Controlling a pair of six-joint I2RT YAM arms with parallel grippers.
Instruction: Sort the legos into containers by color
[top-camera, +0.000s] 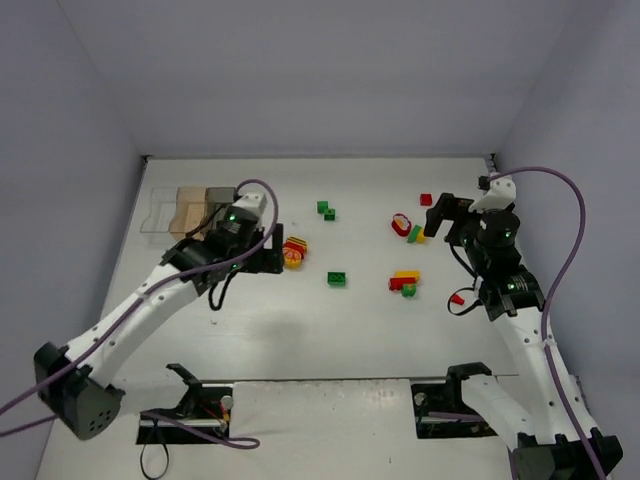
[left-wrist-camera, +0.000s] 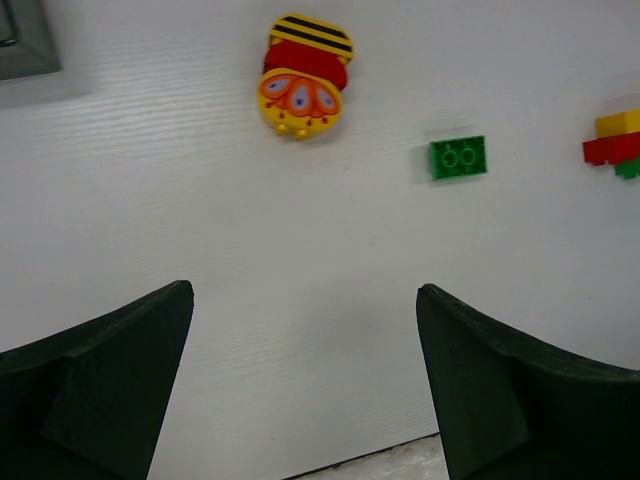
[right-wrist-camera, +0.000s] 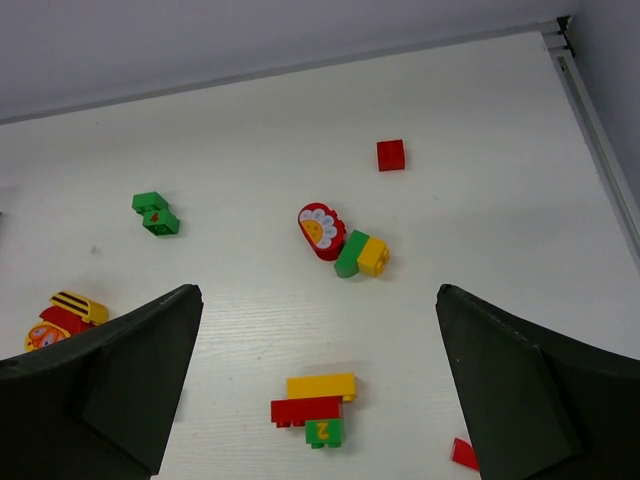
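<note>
The three joined containers (top-camera: 188, 211) stand at the far left. My left gripper (top-camera: 274, 255) is open and empty, just left of a red, yellow and striped lego clump (top-camera: 294, 251), which lies ahead of the fingers in the left wrist view (left-wrist-camera: 303, 78). A green brick (top-camera: 337, 279) lies to its right. My right gripper (top-camera: 440, 218) is open and empty above the table. In the right wrist view (right-wrist-camera: 318, 292) a yellow, red and green clump (right-wrist-camera: 317, 408) lies between its fingers, with a red flower piece (right-wrist-camera: 322, 230) and a green-yellow pair (right-wrist-camera: 362, 254) beyond.
Two joined green bricks (top-camera: 326, 210) lie at the far middle. A single red brick (top-camera: 426, 200) sits near the far right. A small red piece (top-camera: 457, 298) lies by the right arm. Walls close the table on three sides.
</note>
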